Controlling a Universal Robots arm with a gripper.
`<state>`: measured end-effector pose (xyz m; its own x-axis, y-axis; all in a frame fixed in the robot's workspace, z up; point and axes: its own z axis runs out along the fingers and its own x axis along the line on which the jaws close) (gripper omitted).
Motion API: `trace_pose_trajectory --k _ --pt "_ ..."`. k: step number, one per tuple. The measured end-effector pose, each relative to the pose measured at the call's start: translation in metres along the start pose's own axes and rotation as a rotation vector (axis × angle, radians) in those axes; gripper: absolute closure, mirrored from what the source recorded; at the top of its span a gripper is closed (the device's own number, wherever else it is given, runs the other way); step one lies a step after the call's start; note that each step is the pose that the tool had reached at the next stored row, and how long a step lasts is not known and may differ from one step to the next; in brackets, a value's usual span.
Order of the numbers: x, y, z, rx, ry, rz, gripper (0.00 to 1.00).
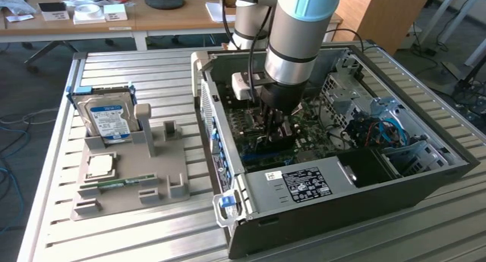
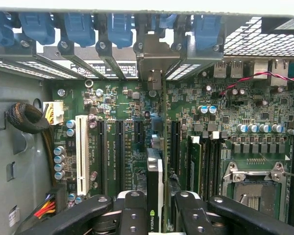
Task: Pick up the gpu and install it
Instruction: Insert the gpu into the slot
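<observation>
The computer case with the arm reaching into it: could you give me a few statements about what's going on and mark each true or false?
1. The gripper is down inside the open computer case. True.
2. The fingers are closed on the gpu, which stands on edge over the motherboard. True.
3. The hard drive is in the case. False: it stands upright in the grey holder on the table, on the exterior view's left.
4. The gpu lies flat on the grey holder. False: it is between the fingers, inside the case.
5. The gpu's metal bracket is up by the row of blue clips. True.
</observation>
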<state>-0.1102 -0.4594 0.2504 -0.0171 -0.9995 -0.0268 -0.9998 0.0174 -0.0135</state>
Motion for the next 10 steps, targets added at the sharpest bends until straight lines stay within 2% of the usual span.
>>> trace_pose_trajectory --k 10 --pt "0.0 0.0001 0.0002 -0.0001 -0.0021 0.0 0.74"
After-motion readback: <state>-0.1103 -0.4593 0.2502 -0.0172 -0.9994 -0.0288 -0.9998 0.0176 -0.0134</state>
